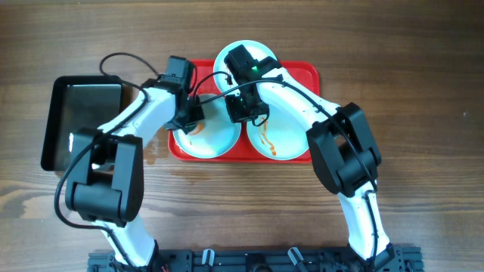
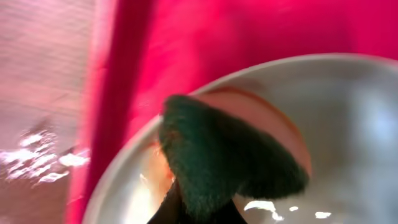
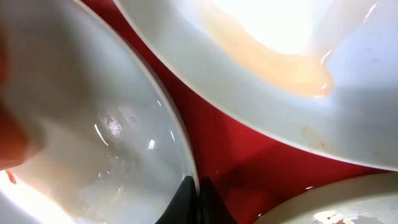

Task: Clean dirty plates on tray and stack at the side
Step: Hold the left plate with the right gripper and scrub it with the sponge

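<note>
Overhead: three plates [image 1: 224, 59] are sitting on the red tray [image 1: 304, 72], one at the far edge and two side by side nearer the robot base. None is stacked at the side yet. Black tray [image 1: 83, 113] is lying off to the left.

Left gripper [image 1: 190, 121] is clenching a dark green sponge [image 2: 224, 155] and pressing it into the near-left plate [image 1: 215, 143], right on the orange sauce smear [image 2: 280, 124]. Reading this as the scrub step: sponge face is angled down so the flat side is doing the wiping.

Right gripper [image 1: 243, 113] is hanging over the gap between the two near plates. Right wrist view is showing its jaws closed together, tips against a plate rim [image 3: 180, 149], the rim pinched between them. Can't tell which plate's rim. Probably bracing so the plate isn't sliding under the sponge.

Near-right plate [image 1: 289, 134] is carrying an unwiped sauce squiggle [image 1: 268, 140], so cleaning is looking early. Risk: a wet plate skating on the slick tray.
</note>
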### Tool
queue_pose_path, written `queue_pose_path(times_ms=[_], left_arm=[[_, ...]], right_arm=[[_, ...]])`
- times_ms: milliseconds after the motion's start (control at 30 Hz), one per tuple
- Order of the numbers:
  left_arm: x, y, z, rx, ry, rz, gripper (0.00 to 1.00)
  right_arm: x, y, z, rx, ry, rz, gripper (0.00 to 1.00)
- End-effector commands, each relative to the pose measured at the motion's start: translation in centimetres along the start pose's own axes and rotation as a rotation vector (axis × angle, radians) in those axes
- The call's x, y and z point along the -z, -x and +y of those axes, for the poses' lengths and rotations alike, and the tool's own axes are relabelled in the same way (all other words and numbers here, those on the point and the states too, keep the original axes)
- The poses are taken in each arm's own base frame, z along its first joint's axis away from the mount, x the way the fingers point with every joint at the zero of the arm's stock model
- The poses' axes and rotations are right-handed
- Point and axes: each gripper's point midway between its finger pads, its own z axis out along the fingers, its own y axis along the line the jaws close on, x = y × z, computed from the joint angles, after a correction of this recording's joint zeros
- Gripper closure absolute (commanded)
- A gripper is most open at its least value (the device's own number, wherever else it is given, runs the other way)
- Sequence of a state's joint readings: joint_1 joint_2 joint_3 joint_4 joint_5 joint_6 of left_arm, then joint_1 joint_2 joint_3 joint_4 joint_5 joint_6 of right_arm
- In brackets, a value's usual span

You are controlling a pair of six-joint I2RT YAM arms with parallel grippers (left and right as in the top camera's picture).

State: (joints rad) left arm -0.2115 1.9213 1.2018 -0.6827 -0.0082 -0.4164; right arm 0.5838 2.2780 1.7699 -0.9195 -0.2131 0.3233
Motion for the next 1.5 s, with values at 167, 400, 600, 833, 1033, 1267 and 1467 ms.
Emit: queue_pose_path(times_ms=[167, 400, 600, 833, 1033, 1267, 1467], left_arm=[[-1.3, -5.7, 4.3, 0.084, 0.156, 0.226, 0.96], [-0.3, -7.2, -1.3, 0.105, -0.15, 0.342, 0.96], [-0.9, -4.4, -5.6, 0.087, -0.287, 0.214, 0.96], [-1.6, -5.4, -7.9, 0.046, -0.279, 0.196, 0.96], [-3.3, -6.5, -3.9, -0.009, -0.009, 0.109, 0.96], [-3.7, -5.5, 3.6, -0.002, 0.298, 0.015, 0.96], [-3.0, -4.1, 5.7, -0.003, 0.382, -0.033, 0.96]], right_arm=[[-1.0, -0.5, -0.4, -0.052, -0.014, 0.031, 0.96], [-1.0, -0.5, -0.4, -0.052, -0.013, 0.03, 0.96], [-1.0, -0.6, -0.4, -0.053, -0.014, 0.032, 0.96], [-1.0, -0.5, -0.4, -0.053, -0.013, 0.031, 0.96], [-1.0, -0.7, -0.5, -0.052, -0.016, 0.039, 0.96], [-1.0, -0.9, -0.5, -0.052, -0.02, 0.046, 0.96], [-1.0, -1.0, -0.6, -0.052, -0.02, 0.05, 0.96]])
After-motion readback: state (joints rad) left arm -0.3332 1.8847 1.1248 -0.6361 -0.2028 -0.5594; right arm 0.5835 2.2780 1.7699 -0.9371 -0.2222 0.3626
